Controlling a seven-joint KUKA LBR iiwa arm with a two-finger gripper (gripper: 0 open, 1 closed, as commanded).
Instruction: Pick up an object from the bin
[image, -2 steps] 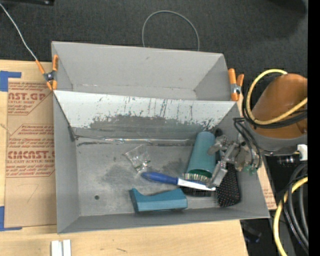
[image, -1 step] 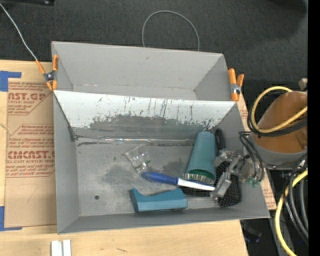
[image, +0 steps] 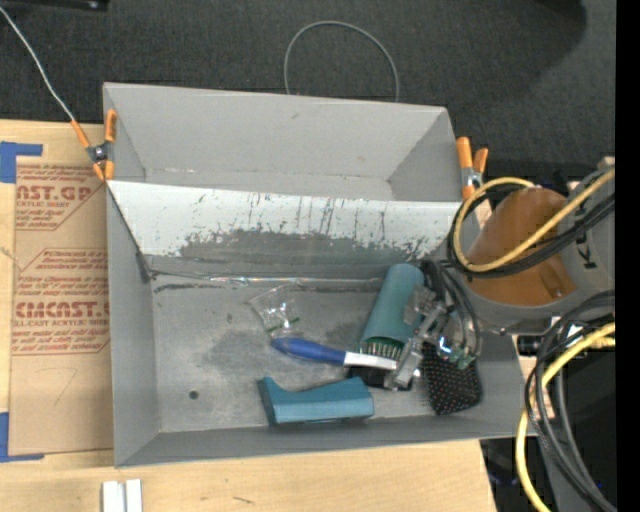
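Grey metal bin (image: 130, 330); one smooth teal cylinder (image: 392, 298), one blue-and-white brush (image: 310, 351), one flat teal block (image: 315, 401), one black mesh piece (image: 452, 388), one crumpled clear wrapper (image: 275, 310); all crowd the floor's middle and right, left side bare; gripper (image: 415, 350) by the right wall at the cylinder's lower end, beside the brush's white end; clenched or released: cannot tell.

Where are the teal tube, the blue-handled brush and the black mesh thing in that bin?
teal tube (image: 392, 300), camera view, middle of its side.
blue-handled brush (image: 305, 350), camera view, on the blue handle.
black mesh thing (image: 452, 386), camera view, middle of the mesh.
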